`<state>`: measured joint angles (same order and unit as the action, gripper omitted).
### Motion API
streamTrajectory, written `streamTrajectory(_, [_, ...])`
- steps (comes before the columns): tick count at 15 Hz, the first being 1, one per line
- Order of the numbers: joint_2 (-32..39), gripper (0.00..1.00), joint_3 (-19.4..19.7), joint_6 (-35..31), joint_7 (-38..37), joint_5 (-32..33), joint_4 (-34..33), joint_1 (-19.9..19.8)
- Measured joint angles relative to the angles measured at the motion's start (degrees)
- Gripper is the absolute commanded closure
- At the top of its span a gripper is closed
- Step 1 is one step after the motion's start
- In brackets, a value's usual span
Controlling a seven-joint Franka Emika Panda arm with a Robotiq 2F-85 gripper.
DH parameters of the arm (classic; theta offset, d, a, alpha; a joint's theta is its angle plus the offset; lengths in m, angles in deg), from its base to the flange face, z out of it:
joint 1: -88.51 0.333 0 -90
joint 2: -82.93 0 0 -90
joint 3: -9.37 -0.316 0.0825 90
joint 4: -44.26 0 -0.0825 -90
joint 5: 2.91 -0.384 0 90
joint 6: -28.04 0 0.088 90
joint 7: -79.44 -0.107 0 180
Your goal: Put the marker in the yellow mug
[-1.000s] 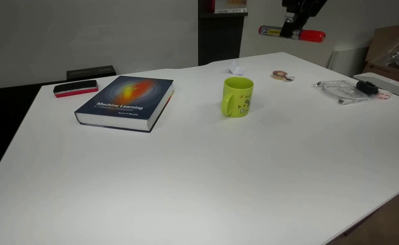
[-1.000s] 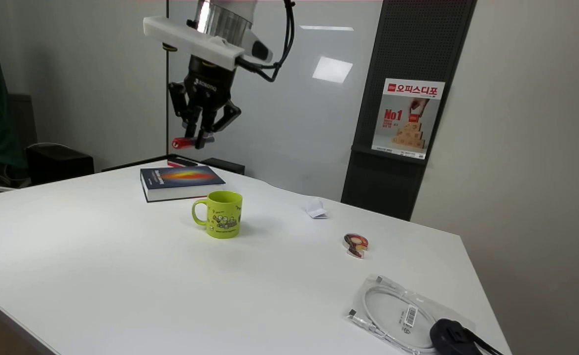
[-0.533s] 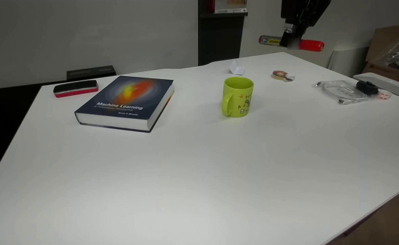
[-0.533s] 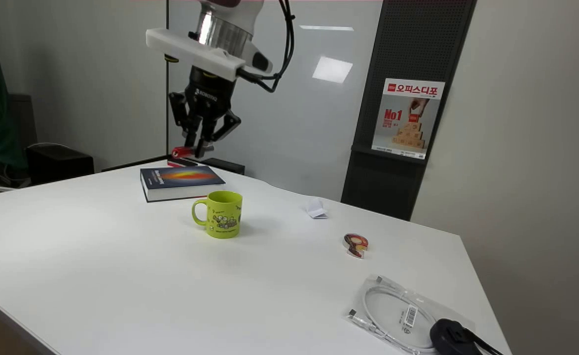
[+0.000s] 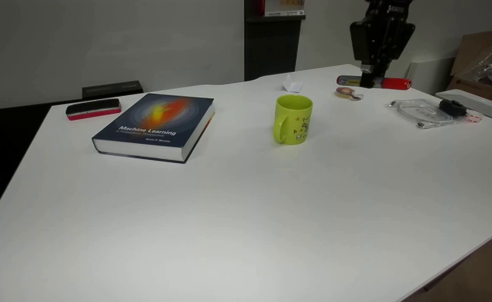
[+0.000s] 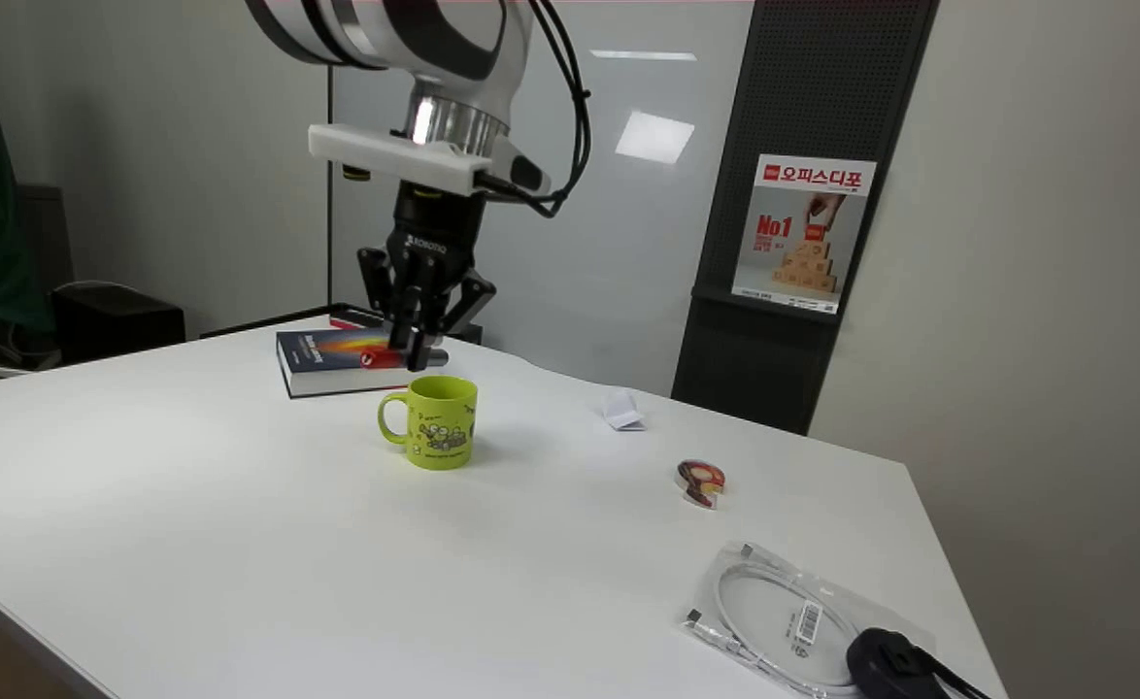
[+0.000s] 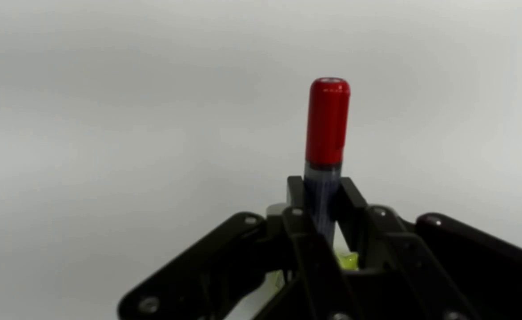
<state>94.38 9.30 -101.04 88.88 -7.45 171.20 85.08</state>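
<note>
My gripper (image 7: 324, 195) is shut on the marker (image 7: 327, 124). The pads press both sides of its dark barrel, and its red cap sticks out past the fingertips. In both exterior views the gripper (image 5: 371, 79) (image 6: 417, 351) holds the marker (image 5: 397, 84) (image 6: 381, 359) roughly level, in the air above the table. The yellow mug (image 5: 294, 126) (image 6: 441, 427) stands upright on the table with its handle to the side. In an exterior view the marker shows just above the mug's rim. In the wrist view the mug (image 7: 348, 261) is mostly hidden behind the gripper.
A thick dark book (image 5: 158, 119) (image 6: 311, 351) lies near the mug, with a flat red-and-black object (image 5: 93, 109) behind it. A folded white paper (image 5: 292, 85), a tape roll (image 5: 344, 93), a bagged cable (image 6: 774, 621) and a black round object (image 6: 888, 665) also lie on the table.
My gripper has come down with the marker, closer to the table, and shifted slightly to the right in both exterior views. The mug and the other objects have not moved.
</note>
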Motion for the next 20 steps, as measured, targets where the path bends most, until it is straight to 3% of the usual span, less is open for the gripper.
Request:
streamTrajectory(2, [2.89,0.95,0.5,0.38,-3.36,2.55,-2.81,0.24])
streamTrajectory(6, [8.44,0.95,-0.04,4.71,-3.84,0.63,-9.98,0.53])
streamTrajectory(7, [9.44,0.78,-0.49,6.31,-3.65,-0.78,-11.69,0.54])
streamTrajectory(11, [11.24,0.78,-1.73,8.95,-3.55,-3.31,-15.16,0.6])
streamTrajectory(12, [11.28,0.95,-1.72,9.04,-3.54,-3.32,-15.22,0.59])
streamTrajectory(15, [11.51,0.95,-1.81,10.26,-1.62,-5.21,-15.22,0.39])
streamTrajectory(20, [13.94,0.95,-2.57,18.01,4.51,-10.97,-18.19,-1.05])
